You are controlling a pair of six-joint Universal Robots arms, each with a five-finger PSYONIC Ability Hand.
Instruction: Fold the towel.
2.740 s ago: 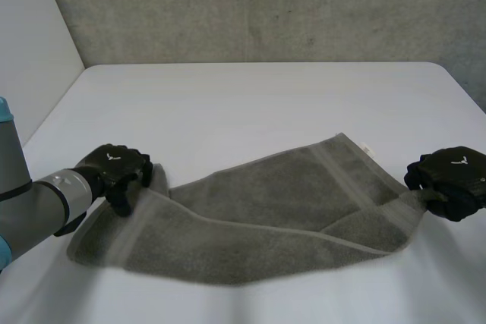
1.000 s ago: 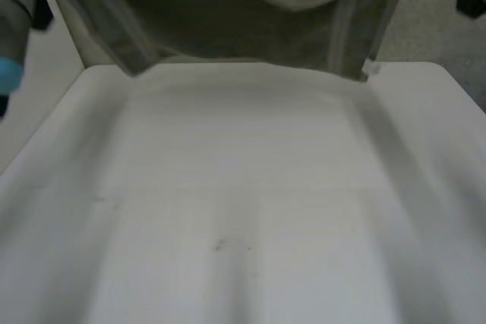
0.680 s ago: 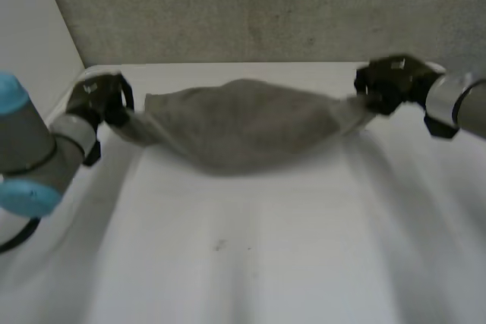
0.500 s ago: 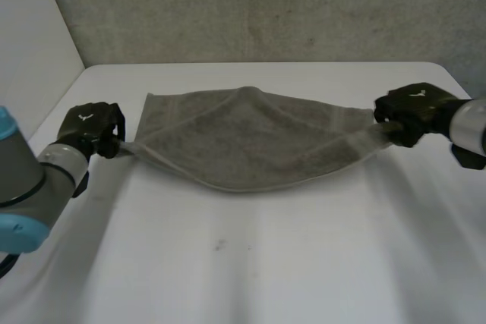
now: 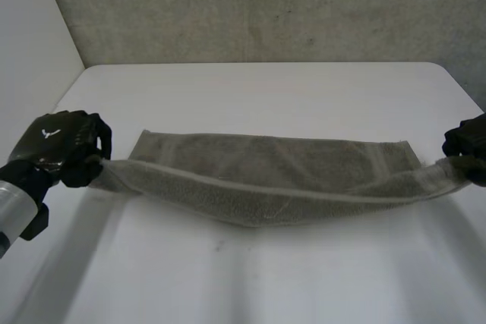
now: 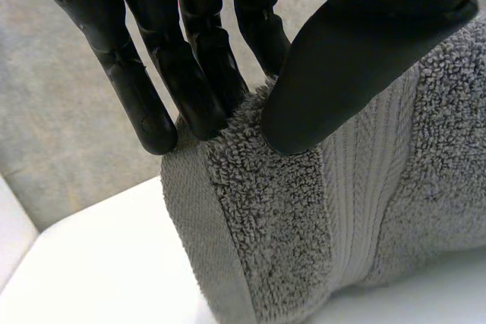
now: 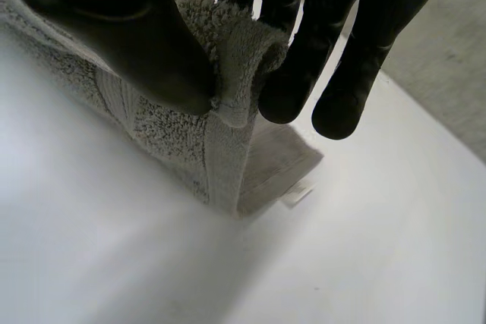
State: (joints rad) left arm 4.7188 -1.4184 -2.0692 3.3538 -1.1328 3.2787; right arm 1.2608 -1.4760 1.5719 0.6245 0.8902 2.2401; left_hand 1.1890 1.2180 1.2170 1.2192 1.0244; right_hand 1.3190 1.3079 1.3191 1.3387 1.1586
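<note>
We pinch each end of the towel in left hand and right hand fingers; uneven pulling could slip a corner free.

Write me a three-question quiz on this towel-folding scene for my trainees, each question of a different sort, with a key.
1. True or false: the grey terry towel lies crumpled in a heap with nothing holding it.
2. Multiple choice: where does the left hand hold the towel? A) at one end B) in the middle C) nowhere
3. Short answer: how does the right hand grip its end of the towel?
Key: 1 false: it is stretched out between the two hands over the white table. 2 A. 3 pinched between thumb and fingers.
</note>
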